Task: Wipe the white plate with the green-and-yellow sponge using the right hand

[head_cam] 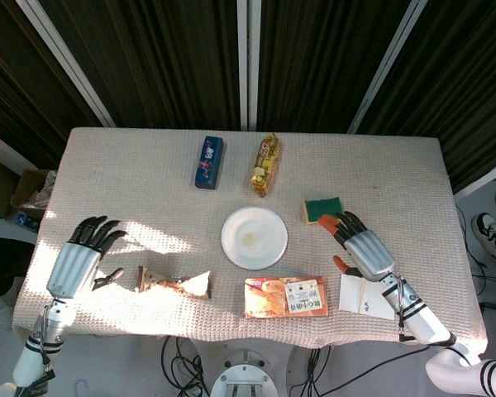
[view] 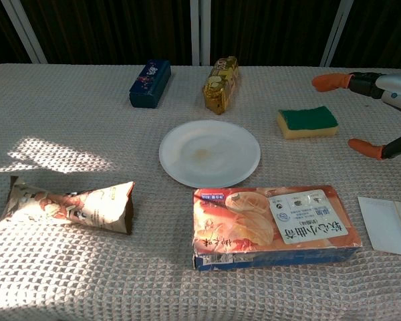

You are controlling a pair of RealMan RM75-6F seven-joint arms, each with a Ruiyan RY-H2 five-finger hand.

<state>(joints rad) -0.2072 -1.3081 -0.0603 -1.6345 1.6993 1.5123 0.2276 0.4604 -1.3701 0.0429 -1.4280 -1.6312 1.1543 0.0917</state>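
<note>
The white plate (head_cam: 254,237) (view: 209,153) lies at the table's middle with a faint brownish smear in its centre. The green-and-yellow sponge (head_cam: 323,209) (view: 307,122) rests green side up to the plate's right. My right hand (head_cam: 360,246) (view: 381,114) hovers just right of the sponge, fingers spread and orange-tipped, holding nothing; its fingertips (head_cam: 329,220) reach close to the sponge's near edge. My left hand (head_cam: 84,255) stays over the table's left side, fingers apart and empty; the chest view does not show it.
A blue box (head_cam: 208,161) and a yellow packet (head_cam: 265,164) lie at the back. A brown snack wrapper (head_cam: 175,284) and an orange food box (head_cam: 286,297) lie along the front. White paper (head_cam: 365,295) sits under my right wrist.
</note>
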